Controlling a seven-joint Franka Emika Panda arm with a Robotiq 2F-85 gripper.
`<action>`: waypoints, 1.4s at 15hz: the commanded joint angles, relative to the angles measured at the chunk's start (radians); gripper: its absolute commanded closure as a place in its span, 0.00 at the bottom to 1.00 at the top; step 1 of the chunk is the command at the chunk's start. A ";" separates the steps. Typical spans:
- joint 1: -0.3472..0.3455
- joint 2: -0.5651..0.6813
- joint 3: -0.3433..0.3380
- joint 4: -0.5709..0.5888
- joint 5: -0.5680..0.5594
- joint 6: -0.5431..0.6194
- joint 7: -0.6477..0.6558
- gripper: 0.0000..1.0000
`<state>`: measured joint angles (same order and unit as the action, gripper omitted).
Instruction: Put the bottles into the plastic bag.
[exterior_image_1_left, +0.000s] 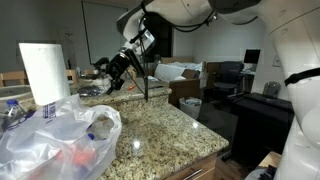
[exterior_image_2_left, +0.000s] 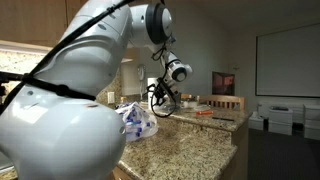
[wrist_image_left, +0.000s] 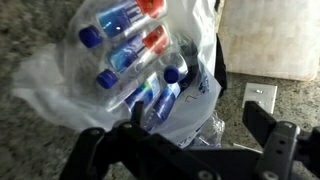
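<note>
1. The gripper (wrist_image_left: 182, 142) is spread wide. In the wrist view its two dark fingers (wrist_image_left: 90, 155) stand far apart at the bottom edge, and nothing is pinched between them.
2. The fingers do not touch the plastic. In both exterior views the gripper (exterior_image_1_left: 118, 72) (exterior_image_2_left: 160, 100) hangs above the granite counter (exterior_image_1_left: 170, 125) and is not resting on it.
3. There is one plastic bag (wrist_image_left: 185, 100), clear and crumpled, lying on the counter. In an exterior view it sits at the near left (exterior_image_1_left: 55, 140), nearer the camera than the gripper.
4. The bottles (wrist_image_left: 125, 50) lie inside the bag. At least three caps show in the wrist view, all blue. The folds of plastic may hide more.
5. One white paper towel roll (exterior_image_1_left: 42, 72) stands upright on the counter just behind the bag, to the left of the gripper.
</note>
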<state>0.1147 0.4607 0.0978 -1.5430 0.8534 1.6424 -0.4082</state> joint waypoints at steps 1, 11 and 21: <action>-0.026 -0.247 -0.037 -0.203 -0.129 0.062 0.023 0.00; -0.111 -0.825 -0.115 -0.671 -0.381 0.279 0.170 0.00; -0.227 -1.137 -0.028 -0.915 -0.699 0.351 0.583 0.00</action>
<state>-0.0827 -0.6616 -0.0025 -2.4298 0.2460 1.9402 0.0501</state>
